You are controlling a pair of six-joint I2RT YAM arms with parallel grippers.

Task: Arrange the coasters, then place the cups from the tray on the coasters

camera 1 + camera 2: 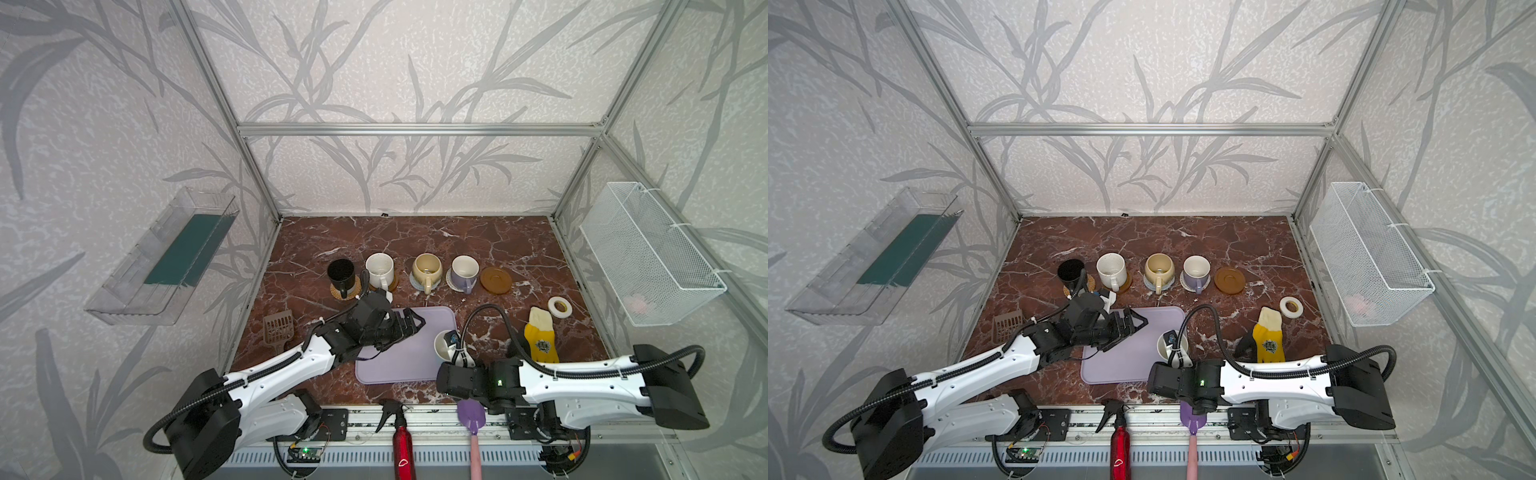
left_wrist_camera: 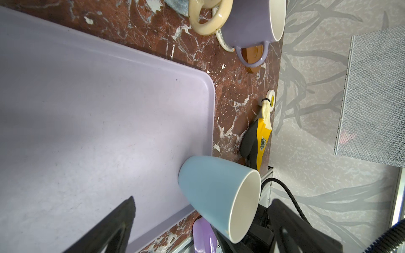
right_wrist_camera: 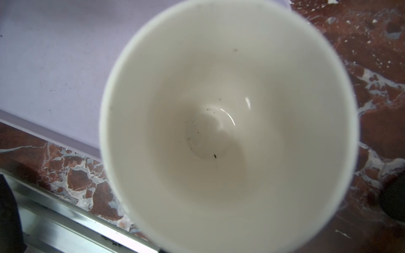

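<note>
While my right gripper (image 1: 452,345) is clamped narrow on the blue cup (image 2: 210,188), which tilts at the right edge of the tray (image 2: 87,109), and my left gripper (image 1: 409,325) hangs wide open, the grip may slip and drop the cup short of the bare coaster (image 1: 496,280).

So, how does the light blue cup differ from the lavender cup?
The light blue cup leans tilted at the tray's corner; the lavender cup stands upright on a coaster. The light blue cup narrows toward its base; the lavender cup has straighter sides. The right gripper holds the light blue cup; no gripper touches the lavender cup. Both are white inside.
</note>
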